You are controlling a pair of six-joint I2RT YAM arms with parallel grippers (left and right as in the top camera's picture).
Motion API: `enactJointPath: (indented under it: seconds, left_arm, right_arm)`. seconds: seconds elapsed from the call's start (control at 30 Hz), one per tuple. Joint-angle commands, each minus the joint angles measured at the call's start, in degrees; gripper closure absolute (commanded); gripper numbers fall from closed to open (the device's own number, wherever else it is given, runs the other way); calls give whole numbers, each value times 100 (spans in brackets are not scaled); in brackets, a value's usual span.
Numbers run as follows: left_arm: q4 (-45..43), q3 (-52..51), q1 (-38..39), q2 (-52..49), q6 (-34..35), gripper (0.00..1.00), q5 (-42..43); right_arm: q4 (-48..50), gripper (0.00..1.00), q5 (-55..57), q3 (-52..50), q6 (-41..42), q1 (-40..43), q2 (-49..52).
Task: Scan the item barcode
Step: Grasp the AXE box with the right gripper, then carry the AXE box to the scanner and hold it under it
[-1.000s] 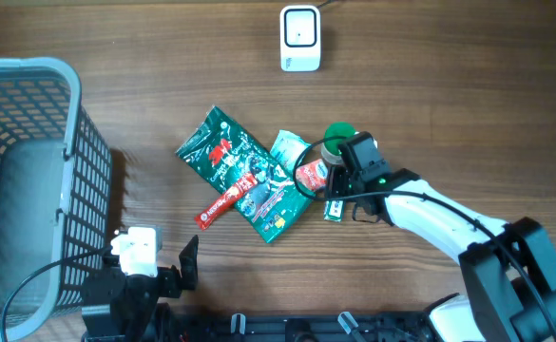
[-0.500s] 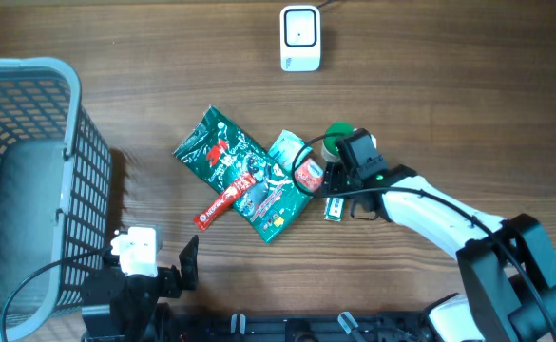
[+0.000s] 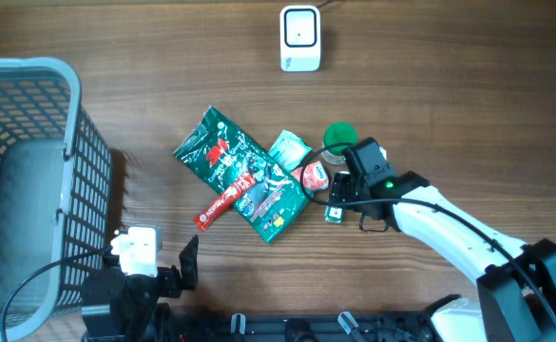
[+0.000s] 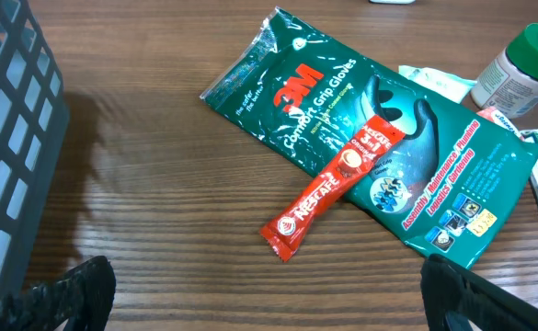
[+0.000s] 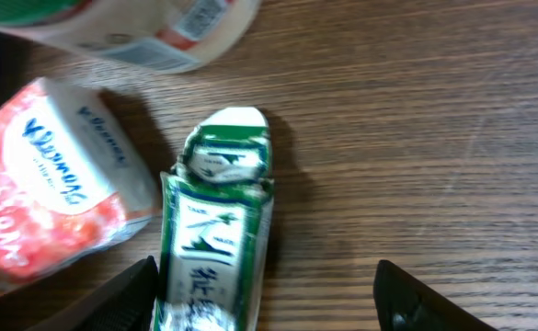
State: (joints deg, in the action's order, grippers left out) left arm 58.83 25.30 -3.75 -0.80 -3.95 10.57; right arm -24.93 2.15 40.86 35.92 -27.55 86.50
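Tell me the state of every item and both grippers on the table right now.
Left gripper: open, empty.
Right gripper: open, astride the small green packet.
Small green packet: flat on the table.
Red-and-white packet: lying flat.
3M glove packet: lying flat.
Nescafe stick: lying across the glove packet.
Green-capped bottle: upright, capped.
Scanner: standing apart, untouched.
Basket: upright, nothing seen inside.
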Motion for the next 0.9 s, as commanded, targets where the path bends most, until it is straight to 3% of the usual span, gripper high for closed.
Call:
enactJointPath:
  seconds: [0.0, 0.13, 0.37, 0.53, 0.57, 0.67, 0.87]
  left_arm:
    - [-13, 0, -22, 31, 33, 0, 50]
    - [-13, 0, -22, 31, 35, 0, 50]
    - [-13, 0, -22, 31, 33, 0, 50]
    - [-13, 0, -22, 31, 35, 0, 50]
    - [-13, 0, -22, 31, 35, 0, 50]
    - [-13, 0, -22, 31, 35, 0, 50]
    - [-13, 0, -22, 31, 33, 0, 50]
  right_arm:
    - [160, 25, 286, -127, 201, 17, 118]
    - [529, 26, -57, -127, 199, 17, 361]
    - [463, 56, 90, -216, 632, 17, 516]
    - [568, 57, 101, -352, 616, 17, 688]
    - [597, 62, 74, -350, 555, 17, 688]
    - [601, 73, -522, -258, -96, 20, 599]
    - [431, 73, -2328, -20, -750, 26, -433]
